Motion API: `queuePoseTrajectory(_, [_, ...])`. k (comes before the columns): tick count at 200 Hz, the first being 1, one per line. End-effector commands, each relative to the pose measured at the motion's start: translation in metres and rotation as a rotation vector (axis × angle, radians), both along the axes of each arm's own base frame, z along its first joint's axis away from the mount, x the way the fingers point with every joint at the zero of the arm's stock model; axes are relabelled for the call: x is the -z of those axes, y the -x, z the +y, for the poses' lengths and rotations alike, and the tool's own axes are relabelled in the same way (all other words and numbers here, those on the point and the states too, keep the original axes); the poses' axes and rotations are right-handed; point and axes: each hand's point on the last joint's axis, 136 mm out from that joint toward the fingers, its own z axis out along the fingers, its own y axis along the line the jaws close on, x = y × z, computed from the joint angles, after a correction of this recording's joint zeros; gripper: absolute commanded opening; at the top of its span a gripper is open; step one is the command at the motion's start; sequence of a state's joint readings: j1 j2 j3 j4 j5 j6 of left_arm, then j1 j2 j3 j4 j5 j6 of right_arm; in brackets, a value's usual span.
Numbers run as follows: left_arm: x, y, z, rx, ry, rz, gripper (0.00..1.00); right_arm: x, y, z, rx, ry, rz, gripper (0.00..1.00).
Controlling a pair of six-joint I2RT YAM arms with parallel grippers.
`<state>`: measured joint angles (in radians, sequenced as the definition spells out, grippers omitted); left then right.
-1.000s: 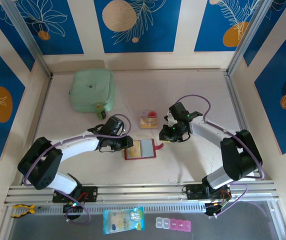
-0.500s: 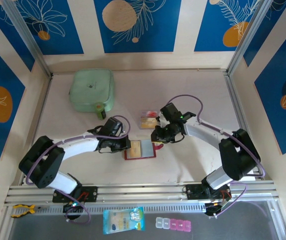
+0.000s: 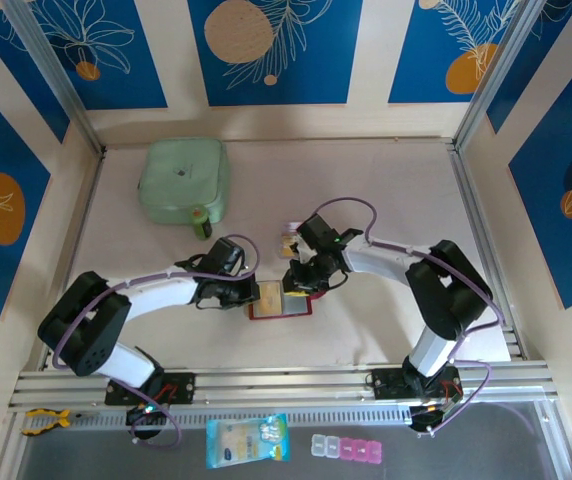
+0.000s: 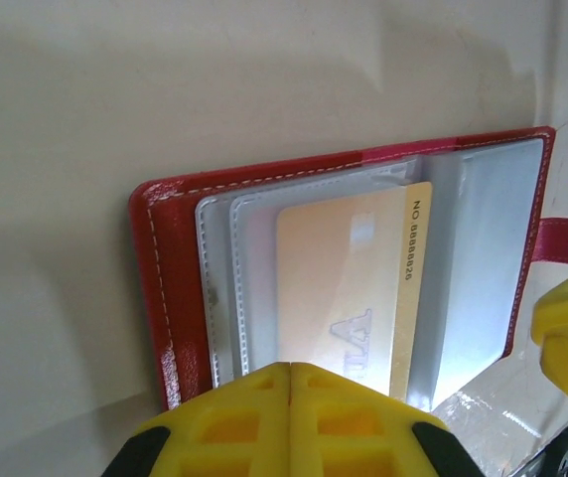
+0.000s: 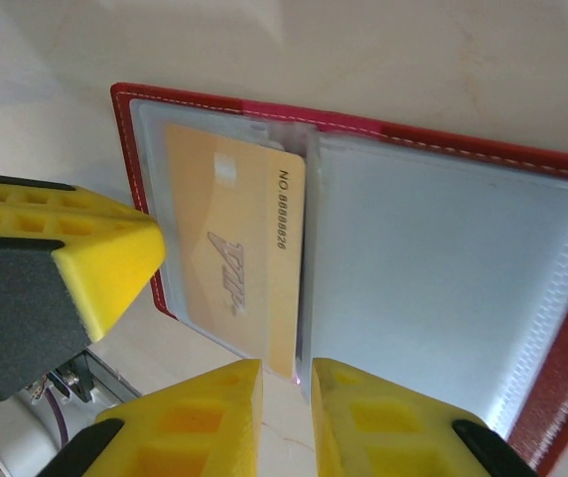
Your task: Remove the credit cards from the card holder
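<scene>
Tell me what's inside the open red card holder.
One yellow-orange card sits in a clear pocket of the card holder; the facing pocket looks empty. Anything behind the card is hidden.

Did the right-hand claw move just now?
Yes. The right gripper slid left and toward the arm bases, closing in on the red card holder, which stayed put.

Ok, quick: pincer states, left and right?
Left pincer: shut, at the card holder's edge; whether it grips it cannot be told.
Right pincer: narrowly open, the yellow credit card's corner at the gap.
</scene>
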<state>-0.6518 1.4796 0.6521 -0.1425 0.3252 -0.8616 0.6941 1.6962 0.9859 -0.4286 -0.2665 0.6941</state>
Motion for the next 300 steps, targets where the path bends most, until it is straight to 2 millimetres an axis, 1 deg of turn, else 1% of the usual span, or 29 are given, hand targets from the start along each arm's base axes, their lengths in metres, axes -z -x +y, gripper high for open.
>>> queuePoseTrajectory(1, [0.011, 0.007, 0.006, 0.012, -0.019, 0.032, 0.00, -0.005, 0.000, 0.013, -0.007, -0.032, 0.015, 0.21])
queuePoseTrajectory(53, [0.018, 0.011, 0.008, 0.013, -0.026, 0.053, 0.00, 0.004, 0.001, 0.018, -0.014, -0.031, 0.035, 0.21])
queuePoseTrajectory(131, [0.024, 0.015, 0.012, 0.007, -0.041, 0.068, 0.00, 0.019, 0.003, 0.023, -0.024, -0.033, 0.061, 0.23])
queuePoseTrajectory(204, [0.025, 0.016, 0.013, 0.006, -0.043, 0.074, 0.00, 0.031, 0.004, 0.020, -0.027, 0.000, 0.076, 0.25])
queuePoseTrajectory(255, [0.024, 0.016, 0.013, 0.002, -0.043, 0.076, 0.00, 0.026, 0.005, 0.027, -0.033, -0.052, 0.078, 0.23])
queuePoseTrajectory(300, [0.024, 0.016, 0.013, 0.003, -0.044, 0.078, 0.00, 0.022, 0.004, 0.025, -0.030, -0.053, 0.069, 0.22])
